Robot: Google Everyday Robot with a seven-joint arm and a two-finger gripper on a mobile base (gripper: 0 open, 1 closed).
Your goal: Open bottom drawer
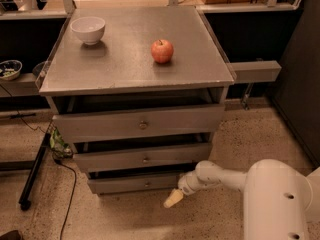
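Three grey drawers are stacked in the cabinet, and the bottom drawer is the lowest, sitting just above the floor with its flat front set back under the others. Its small round knob sits at the centre of the front. The drawer looks shut or nearly so.

From that knob, the gripper hangs at about 4 o'clock, near the drawer's right end and low over the floor, not touching the knob. Whether it is spread or pressed together cannot be told; its pale yellowish tip points toward 8 o'clock. The white, rounded arm runs off toward 3 o'clock.

I judge this the approach, with no grasp made yet. The next move calls for a short shift toward 10 o'clock, a pinch on the knob, then a straight pull outward.

Fronts and cabinet top have a dull, brushed-metal look with square edges. The middle drawer and top drawer lie at 12 o'clock. Up on the top stand a glossy red apple and a smooth white bowl. The floor is speckled and gritty-looking.
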